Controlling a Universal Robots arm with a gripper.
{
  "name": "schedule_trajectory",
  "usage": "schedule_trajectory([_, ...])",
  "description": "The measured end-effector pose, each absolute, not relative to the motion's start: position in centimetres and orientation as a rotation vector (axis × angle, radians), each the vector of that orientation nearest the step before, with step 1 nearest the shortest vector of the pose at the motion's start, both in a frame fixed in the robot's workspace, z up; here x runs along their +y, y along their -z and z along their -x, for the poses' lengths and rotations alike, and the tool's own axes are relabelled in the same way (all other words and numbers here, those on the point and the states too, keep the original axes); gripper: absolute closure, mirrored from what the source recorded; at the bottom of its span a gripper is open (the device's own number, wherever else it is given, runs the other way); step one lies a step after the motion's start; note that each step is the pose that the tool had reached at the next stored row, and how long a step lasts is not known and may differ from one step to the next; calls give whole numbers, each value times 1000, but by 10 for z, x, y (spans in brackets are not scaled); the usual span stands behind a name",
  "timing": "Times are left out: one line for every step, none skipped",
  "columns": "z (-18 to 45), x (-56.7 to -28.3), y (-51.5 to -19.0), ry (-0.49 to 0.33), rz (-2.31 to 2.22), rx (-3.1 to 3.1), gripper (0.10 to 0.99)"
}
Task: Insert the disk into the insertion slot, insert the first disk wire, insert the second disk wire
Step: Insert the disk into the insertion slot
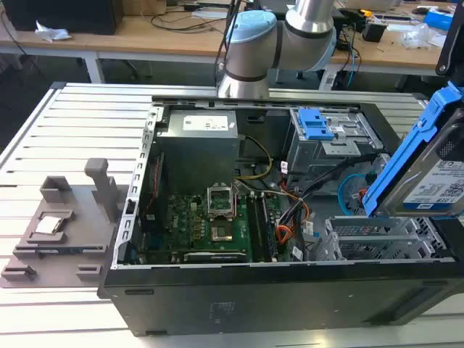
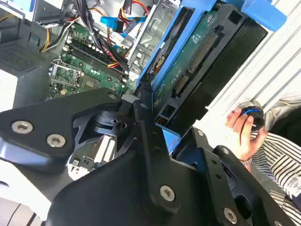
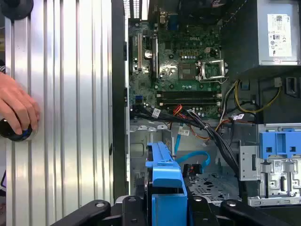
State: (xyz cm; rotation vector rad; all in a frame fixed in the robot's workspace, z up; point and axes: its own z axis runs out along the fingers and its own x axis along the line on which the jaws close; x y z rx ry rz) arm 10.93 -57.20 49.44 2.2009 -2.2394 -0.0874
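My gripper point(image 3: 164, 209) is shut on the disk point(image 1: 442, 170), a silver drive with a white label in a bright blue carrier point(image 3: 163, 172). In the exterior view the disk hangs tilted at the right edge, above the open computer case. Below it lies the insertion slot point(image 1: 373, 243), a silver perforated cage at the case's near right corner. The second wrist view has the black fingers point(image 2: 146, 123) clamped on the carrier's edge, green board side point(image 2: 188, 61) showing. The second disk wire point(image 3: 194, 157), a light-blue cable, loops inside the case beside the cage. The first disk wire point(image 3: 178, 109), red and orange, runs near the motherboard.
A taller grey bay with a blue latch point(image 1: 319, 127) stands behind the cage. The motherboard point(image 1: 210, 217) and power supply point(image 1: 199, 134) take up the case's left half. A person's hand point(image 3: 16, 108) rests on a dark knob on the slatted table. A grey fixture point(image 1: 61, 221) sits at the exterior view's left.
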Motion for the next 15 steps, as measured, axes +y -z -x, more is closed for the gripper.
schedule_trajectory([-108, -572, -494, 87, -2201, -2239, 722])
schedule_trajectory([-107, -572, -493, 87, -2201, -2239, 722])
schedule_trajectory([-106, -572, -492, 87, -2201, -2239, 722])
schedule_trajectory([-106, -572, -491, 87, -2201, -2239, 722])
schedule_trajectory([-106, -572, -490, 87, -2201, -2239, 722])
schedule_trajectory([-105, -572, -489, 87, -2201, -2239, 722])
schedule_trajectory([-105, -572, -488, 87, -2201, -2239, 722])
schedule_trajectory([-105, -572, -487, 87, -2201, -2239, 722])
schedule_trajectory([-105, -572, -486, 87, -2201, -2239, 722])
schedule_trajectory([-105, -572, -485, 87, -2201, -2239, 722])
schedule_trajectory([-105, -572, -484, 87, -2201, -2239, 722])
schedule_trajectory([-105, -572, -482, 87, -2201, -2239, 722])
schedule_trajectory([-105, -572, -481, 87, -2201, -2239, 722])
schedule_trajectory([-105, -572, -480, 87, -2201, -2239, 722])
schedule_trajectory([-105, -572, -479, 87, -2201, -2239, 722])
